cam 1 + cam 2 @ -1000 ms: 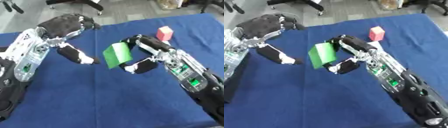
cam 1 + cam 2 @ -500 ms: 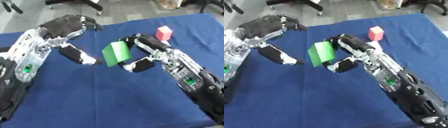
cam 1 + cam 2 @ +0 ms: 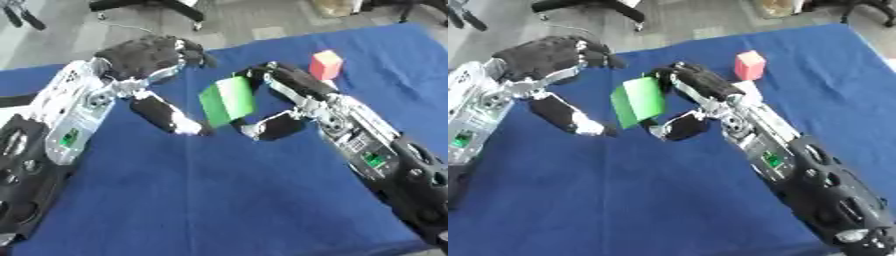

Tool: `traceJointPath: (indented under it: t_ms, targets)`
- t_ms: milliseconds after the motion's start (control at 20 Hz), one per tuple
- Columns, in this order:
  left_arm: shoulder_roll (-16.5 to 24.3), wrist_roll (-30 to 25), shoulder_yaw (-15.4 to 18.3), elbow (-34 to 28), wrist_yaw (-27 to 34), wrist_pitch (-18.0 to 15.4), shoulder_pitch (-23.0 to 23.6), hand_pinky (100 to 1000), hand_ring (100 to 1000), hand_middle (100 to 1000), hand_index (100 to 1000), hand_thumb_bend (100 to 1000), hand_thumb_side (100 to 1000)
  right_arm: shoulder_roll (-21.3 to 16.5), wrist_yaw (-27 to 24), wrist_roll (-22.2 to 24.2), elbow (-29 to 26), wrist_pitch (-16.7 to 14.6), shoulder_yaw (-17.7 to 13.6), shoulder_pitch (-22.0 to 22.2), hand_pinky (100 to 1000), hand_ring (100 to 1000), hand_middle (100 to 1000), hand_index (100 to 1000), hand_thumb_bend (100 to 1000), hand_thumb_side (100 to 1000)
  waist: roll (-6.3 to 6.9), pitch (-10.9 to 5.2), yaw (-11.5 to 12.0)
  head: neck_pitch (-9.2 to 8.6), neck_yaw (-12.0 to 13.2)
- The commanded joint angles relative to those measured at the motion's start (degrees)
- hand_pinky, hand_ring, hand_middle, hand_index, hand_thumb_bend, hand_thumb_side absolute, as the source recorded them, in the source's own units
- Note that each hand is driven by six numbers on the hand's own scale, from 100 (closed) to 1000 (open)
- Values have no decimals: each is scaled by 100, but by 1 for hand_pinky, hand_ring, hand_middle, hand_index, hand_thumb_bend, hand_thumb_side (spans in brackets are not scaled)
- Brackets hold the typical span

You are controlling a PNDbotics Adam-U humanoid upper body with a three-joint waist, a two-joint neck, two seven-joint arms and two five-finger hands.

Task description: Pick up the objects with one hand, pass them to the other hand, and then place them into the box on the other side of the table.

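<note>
A green block (image 3: 227, 101) hangs above the blue table, pinched between the fingers and thumb of my right hand (image 3: 282, 95). My left hand (image 3: 150, 59) is just to its left, fingers spread and thumb (image 3: 166, 116) reaching toward the block's lower edge, close to it but with a small gap. A pink-red block (image 3: 325, 65) stands on the cloth behind my right hand. No box shows in either view.
The blue cloth (image 3: 219, 200) covers the table, with bare floor beyond its far edge. A chair base (image 3: 149, 5) stands on the floor at the back. Both forearms cross the table's left and right sides.
My left hand has moved right toward the green block, closing the gap. The right hand with the block has barely moved.
</note>
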Motion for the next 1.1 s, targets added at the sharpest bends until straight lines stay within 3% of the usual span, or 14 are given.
traceJointPath:
  t_ms: [50, 650, 1100]
  targets:
    - [3, -72, 10, -38, -43, -30, -137, 864, 716, 715, 891, 643, 742, -27, 83, -102, -33, -9, -88, -126, 828, 661, 547, 508, 134, 344, 69, -126, 16, -15, -29]
    - [-128, -102, -50, -43, -34, 24, -217, 860, 704, 711, 884, 641, 741, -62, -31, -200, -146, -180, -38, -187, 834, 662, 546, 506, 125, 330, 84, -137, 59, -15, -86]
    - [-207, 180, -26, 0, -361, 306, -260, 860, 698, 708, 871, 651, 714, -95, 82, -128, -267, -353, 39, -199, 836, 671, 551, 506, 118, 324, 104, -154, 66, -15, -109]
